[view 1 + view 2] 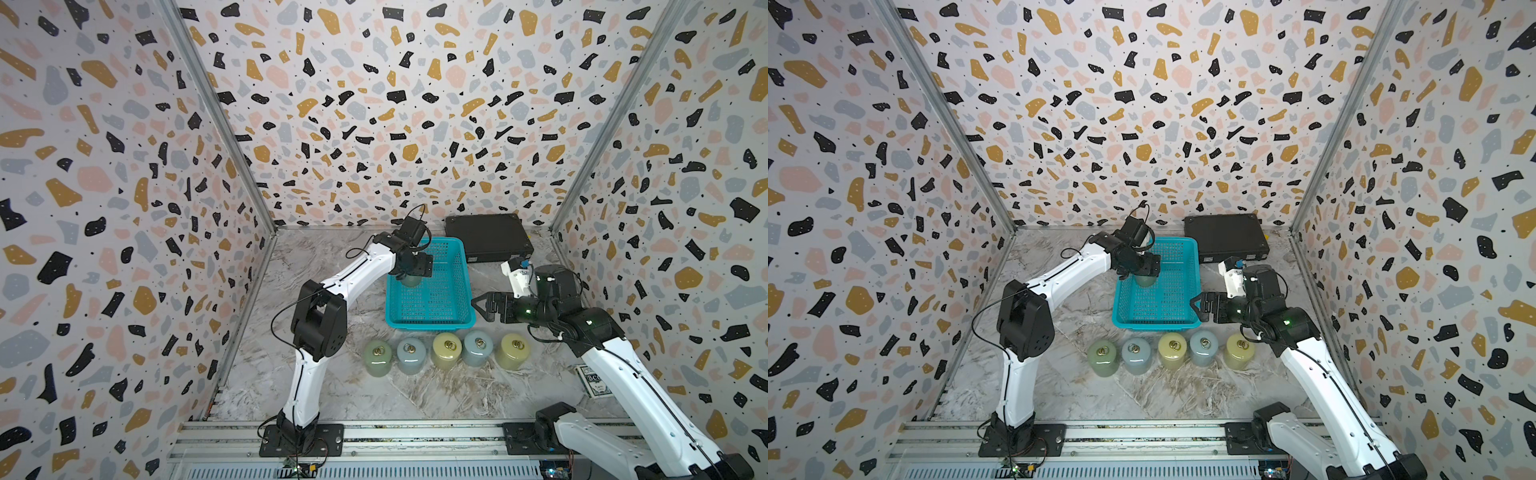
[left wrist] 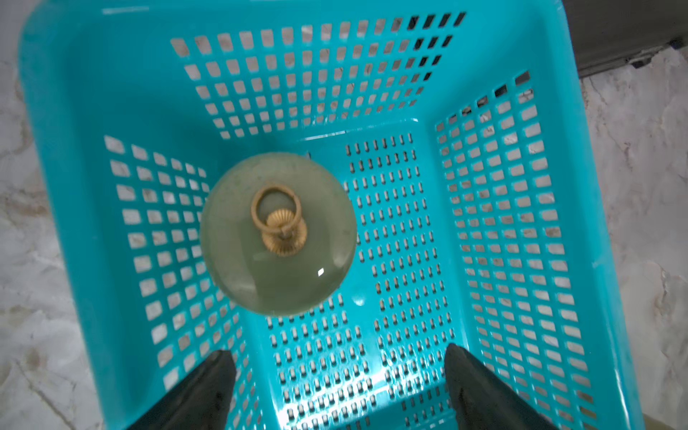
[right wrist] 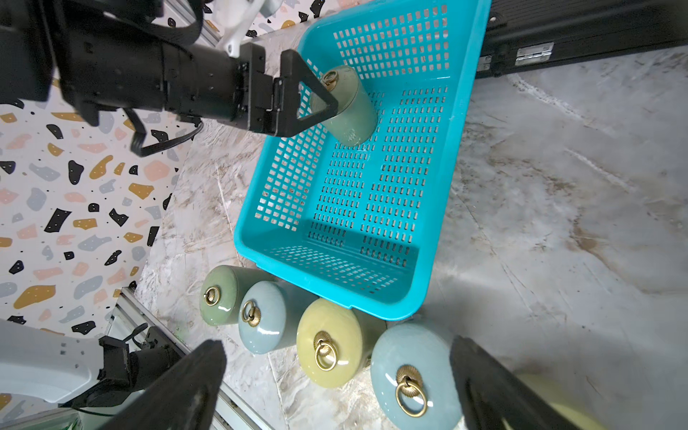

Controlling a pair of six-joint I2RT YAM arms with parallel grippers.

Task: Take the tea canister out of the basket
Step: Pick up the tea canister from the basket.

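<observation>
I see terrazzo-patterned walls [image 1: 374,104] closing in a marble-look tabletop [image 1: 374,395]. A flat black case [image 1: 488,241] lies against the back wall. Just in front of it and to its left sits the teal basket [image 1: 430,325]. Five lidded canisters [image 1: 446,351] stand in a row along the basket's near side: green, blue, yellow, blue, yellow.

My left gripper [image 2: 337,357] hangs over the basket's back left part, jaws spread wide and gripping nothing. The pale green tea canister [image 2: 279,238] stands upright on the basket floor, close to the left wall. Its brass ring pull [image 2: 277,212] lies flat on the lid.

My right gripper [image 1: 480,306] hovers beside the basket's right rim, jaws released and empty. A small black-and-white printed box [image 1: 592,380] peeks out beside the right arm.
</observation>
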